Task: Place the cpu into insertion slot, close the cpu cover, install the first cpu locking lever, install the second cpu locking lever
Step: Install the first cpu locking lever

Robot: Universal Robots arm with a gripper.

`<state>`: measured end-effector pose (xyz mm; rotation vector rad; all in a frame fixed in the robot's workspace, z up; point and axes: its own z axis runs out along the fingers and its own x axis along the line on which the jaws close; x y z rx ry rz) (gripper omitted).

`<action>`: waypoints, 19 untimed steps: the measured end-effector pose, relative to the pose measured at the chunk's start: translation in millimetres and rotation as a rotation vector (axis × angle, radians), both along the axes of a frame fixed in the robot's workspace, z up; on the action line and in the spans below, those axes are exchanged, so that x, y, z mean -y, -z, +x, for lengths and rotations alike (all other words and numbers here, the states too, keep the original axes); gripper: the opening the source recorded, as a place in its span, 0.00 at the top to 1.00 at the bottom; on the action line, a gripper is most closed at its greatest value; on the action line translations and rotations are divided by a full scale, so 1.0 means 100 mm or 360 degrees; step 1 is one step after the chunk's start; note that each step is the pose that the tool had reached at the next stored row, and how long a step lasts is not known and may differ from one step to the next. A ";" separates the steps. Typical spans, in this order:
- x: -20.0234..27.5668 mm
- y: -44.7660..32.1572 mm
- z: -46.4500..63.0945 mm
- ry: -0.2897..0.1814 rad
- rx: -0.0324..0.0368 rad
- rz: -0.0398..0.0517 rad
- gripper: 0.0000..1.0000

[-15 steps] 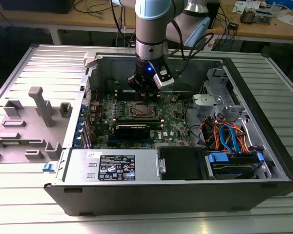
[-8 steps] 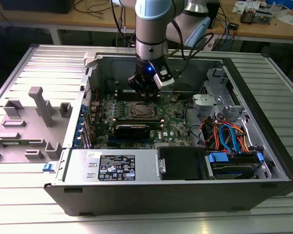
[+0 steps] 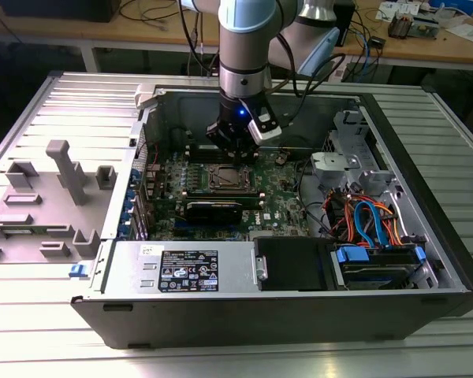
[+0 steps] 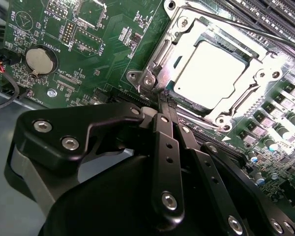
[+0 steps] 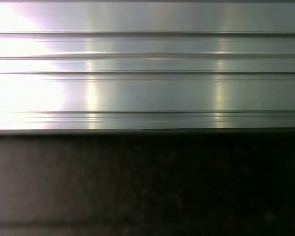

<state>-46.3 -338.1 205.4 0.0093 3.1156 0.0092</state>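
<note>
The cpu (image 4: pixel 211 69) lies flat in the insertion slot (image 3: pixel 225 178), its silver top glaring in the second wrist view. The cpu cover (image 4: pixel 173 46) is down over it, framing the chip through its window. A thin metal lever rod (image 4: pixel 236 27) runs along the socket's far side. My gripper (image 4: pixel 165 101) is shut, its black fingers pressed together, with the tips at the socket's near edge beside a corner screw. I cannot tell whether they touch anything there. In the exterior view the gripper (image 3: pixel 235 150) hangs just behind the socket inside the open computer case.
A coin battery (image 4: pixel 41 59) sits on the green board, and memory slots (image 4: pixel 265 19) lie past the socket. A long black card (image 3: pixel 213 209), the power supply (image 3: pixel 185 268) and drive cables (image 3: pixel 363 216) fill the case. A grey fixture (image 3: pixel 59 169) stands outside it.
</note>
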 end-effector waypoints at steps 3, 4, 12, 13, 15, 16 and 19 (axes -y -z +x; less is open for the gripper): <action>0.000 0.008 0.00 0.0000 0.0000 -0.0001 0.89; 0.000 0.011 0.00 0.0000 0.0000 -0.0002 0.89; 0.000 0.039 0.00 0.0000 0.0000 -0.0003 0.89; 0.000 0.039 0.00 0.0000 0.0000 -0.0002 0.89; 0.000 0.039 0.00 0.0000 0.0000 0.0002 0.89; 0.000 0.039 0.00 0.0000 0.0000 0.0005 0.89; 0.000 0.039 0.00 0.0000 0.0000 0.0008 0.89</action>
